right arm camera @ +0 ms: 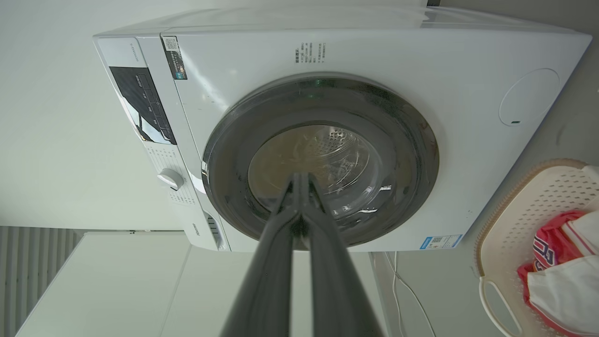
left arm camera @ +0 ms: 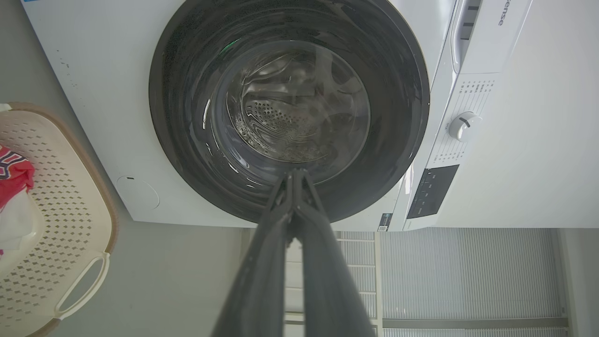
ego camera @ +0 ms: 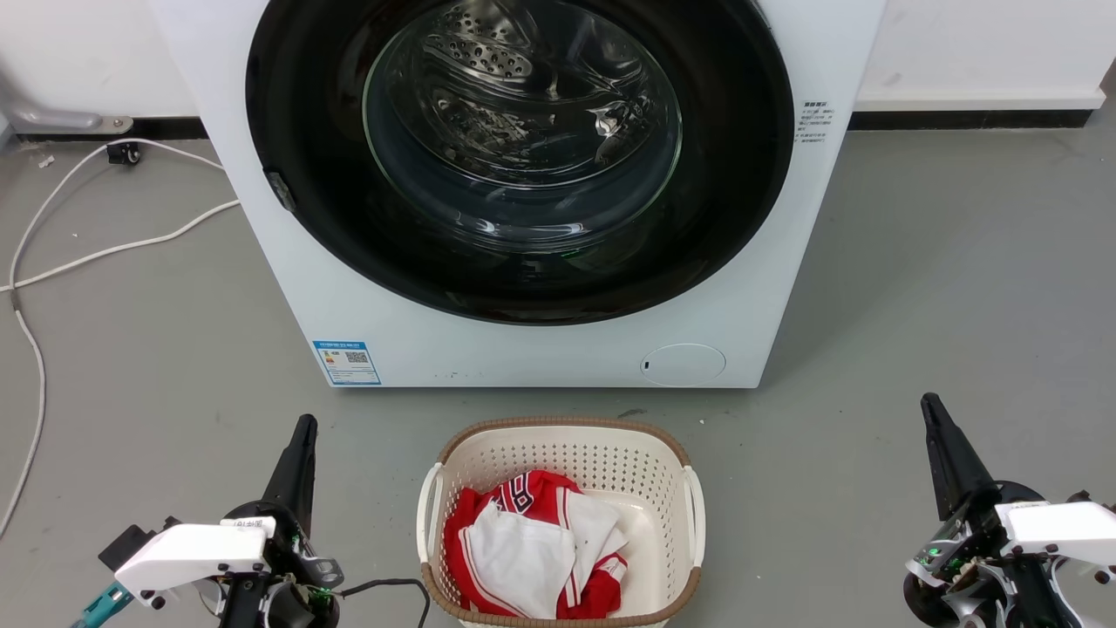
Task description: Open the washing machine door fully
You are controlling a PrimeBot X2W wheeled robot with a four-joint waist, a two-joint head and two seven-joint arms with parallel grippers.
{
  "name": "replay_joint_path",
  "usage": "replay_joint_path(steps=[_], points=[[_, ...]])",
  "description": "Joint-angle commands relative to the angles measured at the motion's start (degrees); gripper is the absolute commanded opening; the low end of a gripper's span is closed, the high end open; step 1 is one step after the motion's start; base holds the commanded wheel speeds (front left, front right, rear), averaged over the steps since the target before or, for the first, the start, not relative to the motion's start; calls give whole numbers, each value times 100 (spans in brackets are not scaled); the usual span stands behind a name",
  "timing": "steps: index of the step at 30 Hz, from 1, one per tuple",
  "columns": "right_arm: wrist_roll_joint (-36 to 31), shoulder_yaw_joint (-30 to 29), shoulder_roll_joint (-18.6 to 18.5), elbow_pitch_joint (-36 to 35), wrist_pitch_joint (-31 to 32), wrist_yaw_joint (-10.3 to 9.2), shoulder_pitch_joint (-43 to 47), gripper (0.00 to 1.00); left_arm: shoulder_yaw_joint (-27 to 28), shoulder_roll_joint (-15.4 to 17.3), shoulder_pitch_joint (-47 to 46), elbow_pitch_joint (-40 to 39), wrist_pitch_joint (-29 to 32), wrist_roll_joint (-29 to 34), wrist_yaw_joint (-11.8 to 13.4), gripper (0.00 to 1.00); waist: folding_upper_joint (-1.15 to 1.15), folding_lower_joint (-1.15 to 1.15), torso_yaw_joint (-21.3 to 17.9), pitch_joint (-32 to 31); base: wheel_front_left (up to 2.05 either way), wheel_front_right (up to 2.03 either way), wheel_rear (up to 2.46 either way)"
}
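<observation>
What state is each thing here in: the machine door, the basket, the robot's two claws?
door: fully shut.
flap: shut.
basket: upright, holding red and white clothes.
left gripper: shut, empty, short of the door.
right gripper: shut, empty, short of the door.

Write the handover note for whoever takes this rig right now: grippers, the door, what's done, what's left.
Left gripper: fingers shut, empty, low left, apart from the machine.
Right gripper: fingers shut, empty, low right, also apart.
Washing machine door: closed flush against the washing machine; neither gripper touches it.
Laundry basket holding red and white clothes stands in front of the machine, between the grippers.
Done: nothing yet. Left: reach the door, pull it free, swing it fully open.
</observation>
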Motion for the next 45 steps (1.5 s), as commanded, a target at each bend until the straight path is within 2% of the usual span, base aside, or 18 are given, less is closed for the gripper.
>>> replay_joint_path(steps=[1,9,10,23,28,36,45], points=[[-41,-14,16,10,30,0,-85,0,12,-4,-42,4,18,33,-16,0,0,0,0,0,0,0,0],[-44,-23,23,10,34,0,-86,0,21,-7,-43,5,25,29,-16,0,0,0,0,0,0,0,0],[-24,-9,8,13,20,1,10,100,2,-11,7,16,1,19,1,100,0,0,0,0,0,0,0],[-187,117,26,-158,-294,0,158,100,-312,-35,26,-136,-315,126,0,100,0,0,-21,-4,0,0,0],[-491,118,30,-246,-424,0,191,100,-320,-36,23,-273,-445,298,-1,100,0,0,-30,-7,0,0,0],[-1625,119,34,-515,-615,0,212,100,-241,-38,9,-580,-637,910,-3,100,0,0,-47,-12,0,0,0],[-3423,160,38,-893,-811,0,279,100,-228,-40,20,-889,-834,2184,-4,100,0,0,-46,-23,0,0,0]])
